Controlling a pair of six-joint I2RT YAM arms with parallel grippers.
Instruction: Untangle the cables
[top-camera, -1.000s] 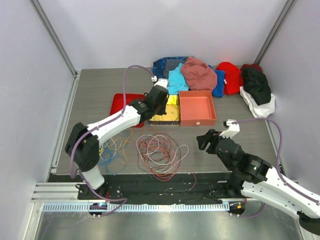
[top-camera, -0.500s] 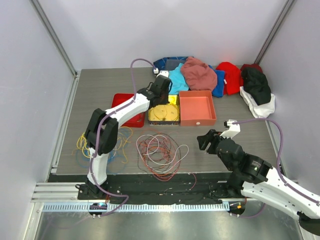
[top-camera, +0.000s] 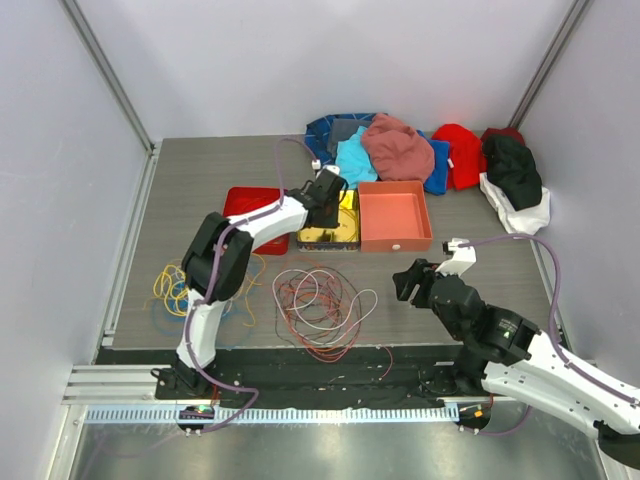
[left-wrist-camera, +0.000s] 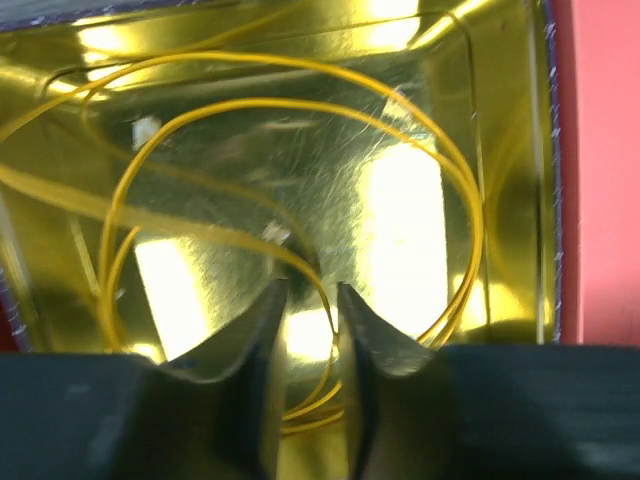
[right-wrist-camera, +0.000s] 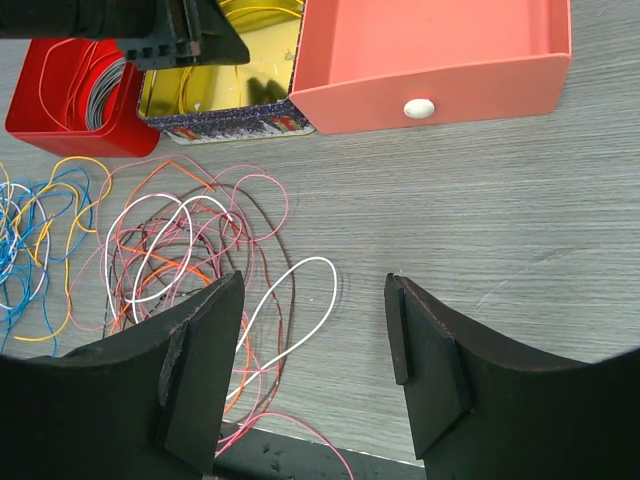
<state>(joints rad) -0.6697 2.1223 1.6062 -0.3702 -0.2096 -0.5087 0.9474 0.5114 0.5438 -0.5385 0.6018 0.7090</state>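
LEFT ARM AT THE TIN: My left pincer (left-wrist-camera: 310, 293) hangs low inside the gold tin (left-wrist-camera: 400, 120) at the back of the table (right-wrist-camera: 500, 220). Its two fingers stand a little apart, and the shiny floor shows through the gap. A yellow cable (left-wrist-camera: 290, 101) lies looped in the tin beneath them, and I see nothing clamped.

My right pincer (right-wrist-camera: 313, 280) hovers near the front of the table, fingers wide apart and holding nothing. It is just right of the main tangle (right-wrist-camera: 190, 250) of orange, white, pink and dark red cables. A second bunch (right-wrist-camera: 30, 230) of yellow and blue cables lies to the left of that tangle. A grey cable (right-wrist-camera: 100, 90) sits coiled in the red tray (right-wrist-camera: 70, 138) beside the tin. The pink box (right-wrist-camera: 430, 70) stands on the tin's other side, with a heap of clothes (top-camera: 400, 150) behind.

By my reading the job is sorting, with each cable drawn out and laid in a container, and the yellow one is at the point of being left in the tin. Much remains, since both bunches on the table look tangled.

The next move, as I judge it, calls for lifting the left pincer straight up without snagging the yellow loop. After that comes picking a single strand at the tangle's edge, perhaps the white loop (right-wrist-camera: 334, 288) nearest my right pincer. It should be drawn out slowly so the others do not drag along.
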